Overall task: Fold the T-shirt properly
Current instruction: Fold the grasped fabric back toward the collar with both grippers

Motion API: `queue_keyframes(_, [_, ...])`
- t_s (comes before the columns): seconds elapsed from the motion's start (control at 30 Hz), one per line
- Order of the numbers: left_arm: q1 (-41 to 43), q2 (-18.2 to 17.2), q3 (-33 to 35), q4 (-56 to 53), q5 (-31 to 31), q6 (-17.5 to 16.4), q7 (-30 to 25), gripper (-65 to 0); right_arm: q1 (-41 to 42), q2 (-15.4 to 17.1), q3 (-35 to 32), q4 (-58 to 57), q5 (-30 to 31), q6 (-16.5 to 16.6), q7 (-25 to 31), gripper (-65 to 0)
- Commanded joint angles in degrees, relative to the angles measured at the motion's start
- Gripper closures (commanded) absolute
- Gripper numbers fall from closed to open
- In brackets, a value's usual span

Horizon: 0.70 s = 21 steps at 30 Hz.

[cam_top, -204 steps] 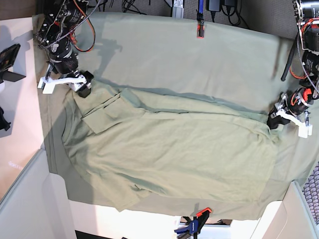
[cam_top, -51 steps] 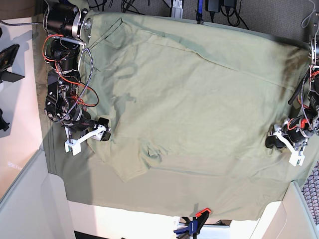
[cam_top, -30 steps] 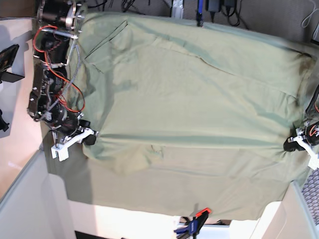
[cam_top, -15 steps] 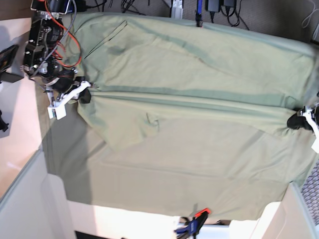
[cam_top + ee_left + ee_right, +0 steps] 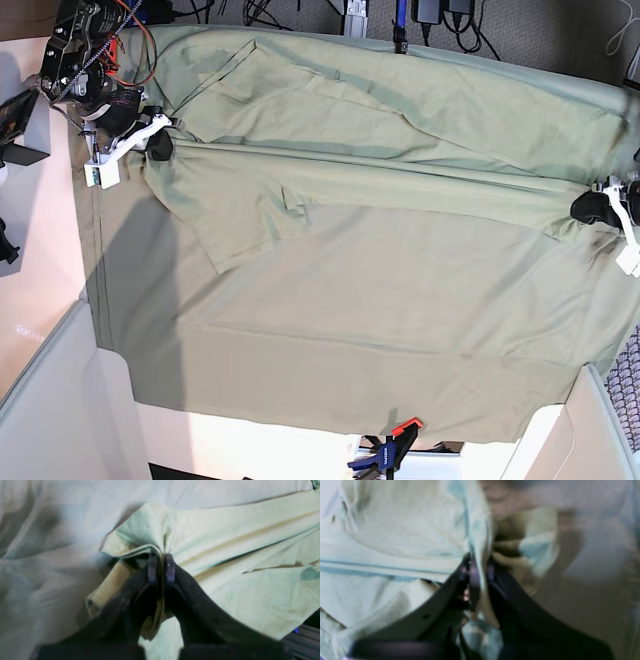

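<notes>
Both grippers — left gripper [image 5: 590, 208] and right gripper [image 5: 158, 143] — pinch the T-shirt [image 5: 380, 190] edges and have carried them up the tablecloth [image 5: 330, 370] from its middle — the fold is being drawn over.

Open tablecloth [image 5: 330, 390] below T-shirt [image 5: 400, 180]; clamp [image 5: 392, 447] at edge

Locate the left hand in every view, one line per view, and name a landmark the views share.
Base: the left hand sits at the far right edge, pinching the T-shirt.
Left wrist: the left hand is at centre, shut on a bunched fold of the T-shirt.
Right wrist: not in it; only the right hand shows, shut on the T-shirt.
Shared landmark: the T-shirt itself, lying over the tablecloth.
</notes>
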Motion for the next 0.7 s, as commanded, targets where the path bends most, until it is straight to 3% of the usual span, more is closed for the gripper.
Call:
queue_keyframes(0.0, [-0.8,-1.5,-0.7,0.7,-0.2,-0.3,-0.7,0.0,0.6,1.0,0.7,1.0,-1.2,-0.4,1.0,0.0])
queue_keyframes(0.1, [-0.5,-1.0,-0.7,0.7,-0.2,-0.3,-0.8,0.0,0.6,0.7,0.9,1.2,-1.0,-0.5,1.1,-26.5])
queue_keyframes(0.17, [-0.3,-0.9,-0.7,0.7,-0.2,-0.3,-0.8,0.0,0.6,0.1,1.5,2.3,-1.0,-0.5,1.1,-35.2])
queue_keyframes(0.4, [-0.3,-0.9,-0.7,0.7,-0.2,-0.3,-0.8,0.0,2.3,-2.4,7.1,7.9,0.5,-0.5,2.4,-35.1])
queue_keyframes(0.67, [-0.3,-1.0,-0.7,0.7,0.2,-0.3,-0.8,0.0,12.4,-4.8,5.1,3.2,-0.9,-0.4,4.1,-35.1])
